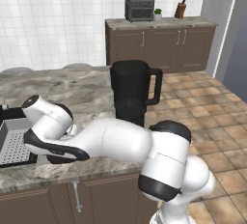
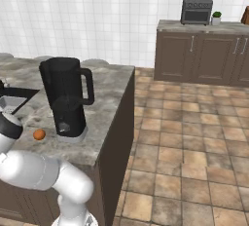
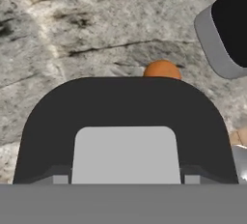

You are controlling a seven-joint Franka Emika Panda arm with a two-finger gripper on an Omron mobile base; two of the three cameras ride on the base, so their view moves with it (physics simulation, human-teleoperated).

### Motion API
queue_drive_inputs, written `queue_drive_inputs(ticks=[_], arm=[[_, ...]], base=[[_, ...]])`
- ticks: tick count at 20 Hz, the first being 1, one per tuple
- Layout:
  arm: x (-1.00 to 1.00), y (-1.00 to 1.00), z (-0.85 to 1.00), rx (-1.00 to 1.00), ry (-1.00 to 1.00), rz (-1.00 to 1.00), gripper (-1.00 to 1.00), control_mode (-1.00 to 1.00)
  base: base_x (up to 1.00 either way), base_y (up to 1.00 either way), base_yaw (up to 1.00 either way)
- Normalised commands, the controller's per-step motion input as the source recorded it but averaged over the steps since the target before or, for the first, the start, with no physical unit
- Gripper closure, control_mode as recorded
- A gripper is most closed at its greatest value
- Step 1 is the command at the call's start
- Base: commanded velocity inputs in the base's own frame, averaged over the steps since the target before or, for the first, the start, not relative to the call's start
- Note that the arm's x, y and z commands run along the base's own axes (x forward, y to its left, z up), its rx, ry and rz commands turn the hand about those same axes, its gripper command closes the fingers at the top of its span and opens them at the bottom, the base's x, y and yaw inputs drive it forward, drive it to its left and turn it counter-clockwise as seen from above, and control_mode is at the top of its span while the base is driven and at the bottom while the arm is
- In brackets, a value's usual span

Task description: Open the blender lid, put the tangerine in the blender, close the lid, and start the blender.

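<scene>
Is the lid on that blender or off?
Off. The blender jar's top is bare, and the blender lid shows right in front of the hand camera, above the counter.

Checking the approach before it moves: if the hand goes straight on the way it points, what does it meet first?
Probably the marble counter, near the tangerine; the blender lid it seems to carry blocks much of the view, so depth is unclear.

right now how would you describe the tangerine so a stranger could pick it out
Find the marble kitchen island with the tall black blender standing on it. Beside the blender's grey foot lies the tangerine, a small round fruit and the one orange thing on that grey stone.
</scene>
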Motion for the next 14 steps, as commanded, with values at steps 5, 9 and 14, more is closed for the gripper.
queue_drive_inputs(ticks=[5,9,14], arm=[[0.11,0.14,-0.41,0.05,-0.07,-0.12,1.0,-1.0],[0.23,0.01,-0.35,0.12,-0.14,-0.09,1.0,-1.0],[0.33,0.0,-0.38,0.17,-0.15,-0.07,1.0,-1.0]], base=[[0.0,0.0,0.0],[0.0,0.0,0.0],[0.0,0.0,0.0]])
